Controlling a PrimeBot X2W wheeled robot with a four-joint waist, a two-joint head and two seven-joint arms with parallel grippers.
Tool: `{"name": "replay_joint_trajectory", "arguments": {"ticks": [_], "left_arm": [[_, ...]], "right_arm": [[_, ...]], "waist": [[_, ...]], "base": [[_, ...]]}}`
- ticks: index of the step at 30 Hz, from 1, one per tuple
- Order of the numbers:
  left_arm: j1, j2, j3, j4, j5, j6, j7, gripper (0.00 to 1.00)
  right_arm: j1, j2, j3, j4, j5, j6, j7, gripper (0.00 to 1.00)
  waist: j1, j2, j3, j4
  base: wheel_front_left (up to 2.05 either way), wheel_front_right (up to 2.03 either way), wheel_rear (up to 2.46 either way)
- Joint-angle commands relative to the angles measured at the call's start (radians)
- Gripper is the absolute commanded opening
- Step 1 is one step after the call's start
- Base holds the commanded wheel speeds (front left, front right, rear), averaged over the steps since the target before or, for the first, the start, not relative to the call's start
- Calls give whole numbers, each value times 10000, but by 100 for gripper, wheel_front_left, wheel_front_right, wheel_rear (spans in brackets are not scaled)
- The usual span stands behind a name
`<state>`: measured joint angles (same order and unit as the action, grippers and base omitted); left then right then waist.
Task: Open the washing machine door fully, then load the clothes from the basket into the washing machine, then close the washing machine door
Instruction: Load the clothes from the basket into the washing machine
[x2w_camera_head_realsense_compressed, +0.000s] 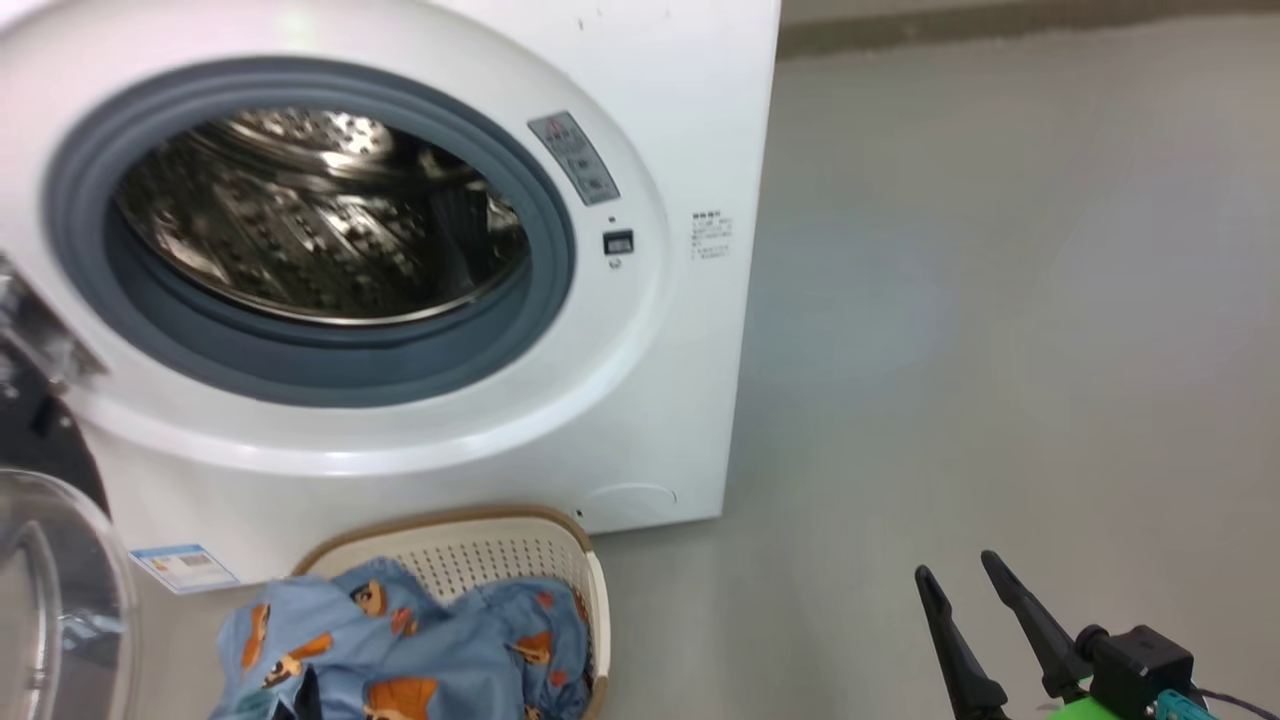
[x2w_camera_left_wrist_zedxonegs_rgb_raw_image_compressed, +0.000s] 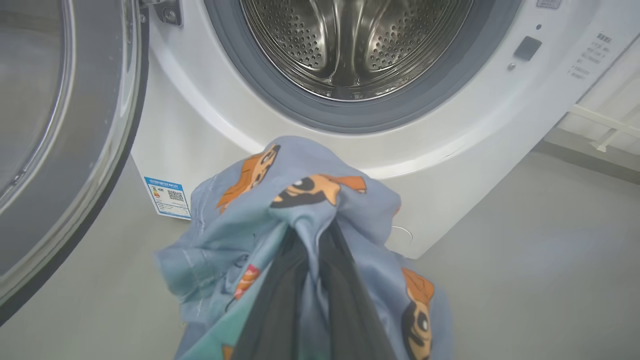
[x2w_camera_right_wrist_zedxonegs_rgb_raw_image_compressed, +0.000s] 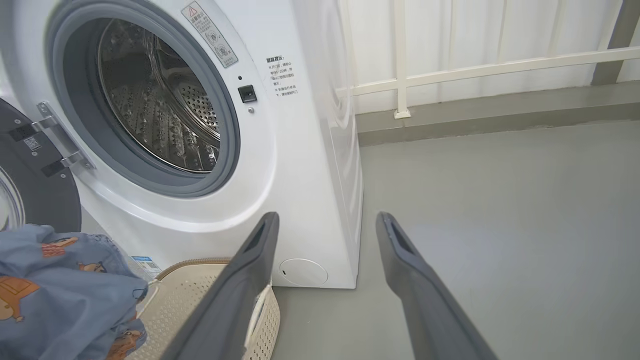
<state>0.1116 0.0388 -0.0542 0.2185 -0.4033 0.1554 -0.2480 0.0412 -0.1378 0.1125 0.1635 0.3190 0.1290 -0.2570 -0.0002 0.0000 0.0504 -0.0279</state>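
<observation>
The washing machine (x2w_camera_head_realsense_compressed: 650, 400) stands with its steel drum (x2w_camera_head_realsense_compressed: 320, 220) exposed. Its door (x2w_camera_head_realsense_compressed: 50, 600) hangs swung out at the left, glass bowl showing. Below the opening sits the basket (x2w_camera_head_realsense_compressed: 480, 560), with the light-blue printed clothes (x2w_camera_head_realsense_compressed: 420, 650) bunched over its left side. In the left wrist view my left gripper (x2w_camera_left_wrist_zedxonegs_rgb_raw_image_compressed: 312, 235) is shut on a fold of the clothes (x2w_camera_left_wrist_zedxonegs_rgb_raw_image_compressed: 310, 200), which hangs lifted in front of the machine's lower front, beneath the drum (x2w_camera_left_wrist_zedxonegs_rgb_raw_image_compressed: 350, 45). My right gripper (x2w_camera_head_realsense_compressed: 956, 564) stands open over bare floor, right of the basket (x2w_camera_right_wrist_zedxonegs_rgb_raw_image_compressed: 185, 295), nothing between its fingers (x2w_camera_right_wrist_zedxonegs_rgb_raw_image_compressed: 250, 280).
Grey floor (x2w_camera_head_realsense_compressed: 1000, 300) stretches open to the machine's right. A white railing (x2w_camera_right_wrist_zedxonegs_rgb_raw_image_compressed: 400, 60) and a low kerb run behind. A blue label sticker (x2w_camera_head_realsense_compressed: 185, 567) sits on the machine's lower front. The open door (x2w_camera_left_wrist_zedxonegs_rgb_raw_image_compressed: 60, 125) stands close on the left.
</observation>
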Motion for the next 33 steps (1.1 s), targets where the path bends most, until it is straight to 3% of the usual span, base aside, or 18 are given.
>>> {"name": "replay_joint_trajectory", "arguments": {"ticks": [1, 33], "left_arm": [[83, 115, 332, -589, 66, 95, -137, 0], [1119, 166, -2, -2069, 358, 327, -43, 0]], "right_arm": [[13, -113, 138, -232, -28, 17, -48, 100], [382, -92, 96, -183, -92, 17, -48, 100]], "waist": [[2, 0, -679, 368], [2, 0, -1200, 327]], "base": [[0, 0, 0], [0, 0, 0]]}}
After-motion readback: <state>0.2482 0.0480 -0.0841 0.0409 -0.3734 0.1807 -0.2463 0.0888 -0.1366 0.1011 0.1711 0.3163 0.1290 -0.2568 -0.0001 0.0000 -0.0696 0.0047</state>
